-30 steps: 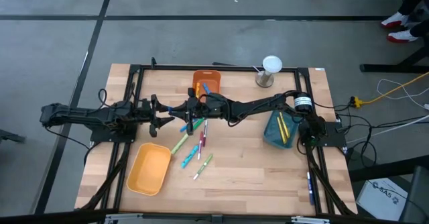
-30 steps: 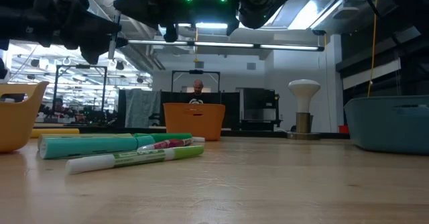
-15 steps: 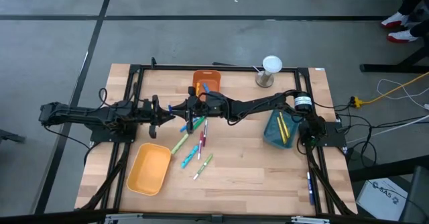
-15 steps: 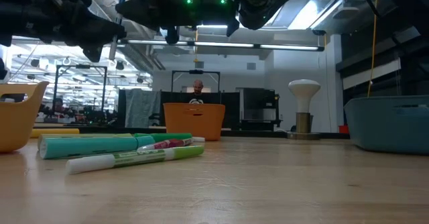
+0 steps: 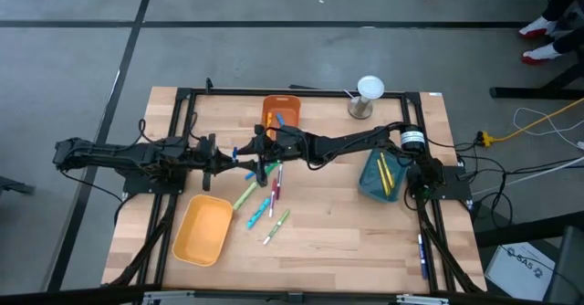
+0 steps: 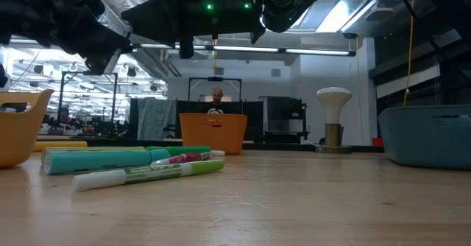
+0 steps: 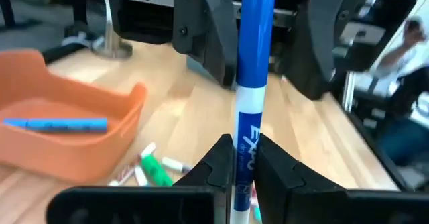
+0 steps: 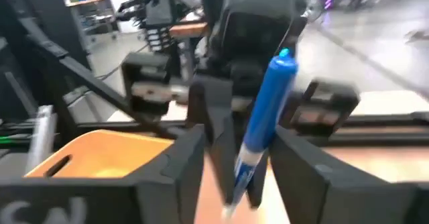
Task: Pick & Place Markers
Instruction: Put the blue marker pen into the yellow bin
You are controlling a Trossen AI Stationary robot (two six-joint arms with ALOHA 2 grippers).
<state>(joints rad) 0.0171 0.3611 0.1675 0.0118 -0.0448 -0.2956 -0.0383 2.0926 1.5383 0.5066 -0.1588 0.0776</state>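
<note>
I see the wooden table (image 5: 338, 241) with both arms stretched over its middle, meeting just in front of the orange bin (image 5: 281, 111). My left gripper (image 7: 244, 158) has its fingers pinched tight on a blue marker (image 7: 251, 70), which stands up between them. My right gripper (image 5: 263, 150) sits just beside it, its fingers spread on either side of that same marker (image 8: 265, 127), not gripping. Below them loose markers (image 5: 265, 200) lie scattered on the wood, near the yellow bin (image 5: 203, 229). The teal bin (image 5: 380, 177) holds a few more, and one blue marker (image 7: 55, 124) lies in the orange bin. Far across the room a person (image 6: 216, 95) is visible.
</note>
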